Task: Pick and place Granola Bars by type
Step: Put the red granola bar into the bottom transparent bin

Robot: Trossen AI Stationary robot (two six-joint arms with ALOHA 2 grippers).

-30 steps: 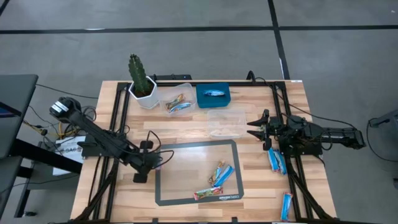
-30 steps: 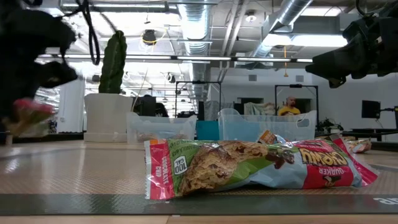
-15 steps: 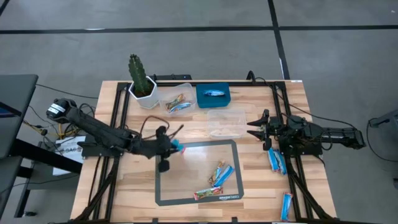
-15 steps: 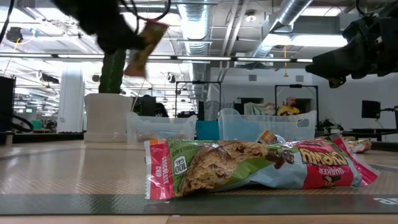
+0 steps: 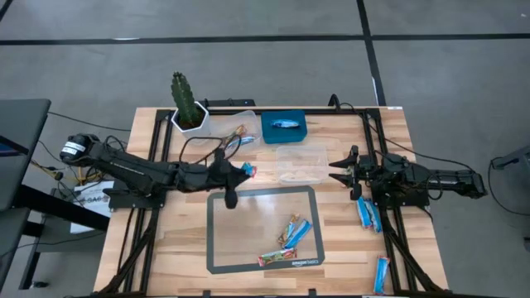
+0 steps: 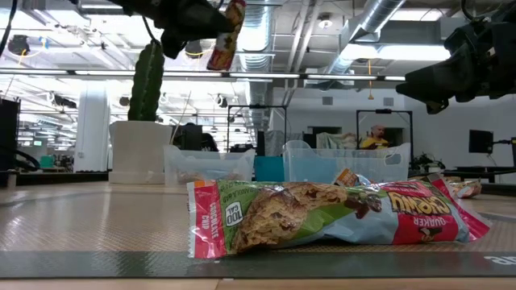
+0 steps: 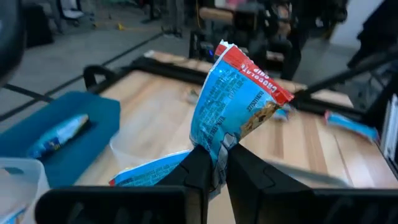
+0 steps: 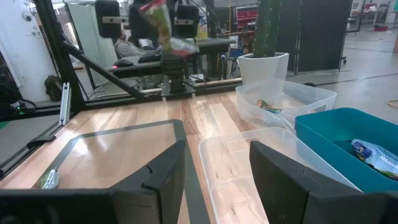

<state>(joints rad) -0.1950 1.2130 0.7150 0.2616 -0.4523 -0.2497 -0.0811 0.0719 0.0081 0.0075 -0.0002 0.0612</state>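
Observation:
My left gripper is raised above the black mat's far left corner, shut on a blue granola bar with a red end; the low view shows that bar high over the table. My right gripper waits open beside the near clear tub, its fingers on the tub's right side. Several bars lie flat on the mat; a red and green one lies nearest the low camera. More blue bars lie by the right arm. My left gripper pinches the blue bar's wrapper between its two fingers, at a crease partway along it. The red-edged end sticks out past the fingertips and another blue part juts sideways. The bar is lifted clear of the table.
Along the far edge stand a potted cactus, a clear tub with mixed bars and a blue bin holding a blue bar. A black frame runs along the table's sides. People show in the room beyond.
My left gripper has risen from low beside the mat's left edge and swung toward the table's far right, toward the tubs, carrying the bar. The bar is now lifted high clear of the table.

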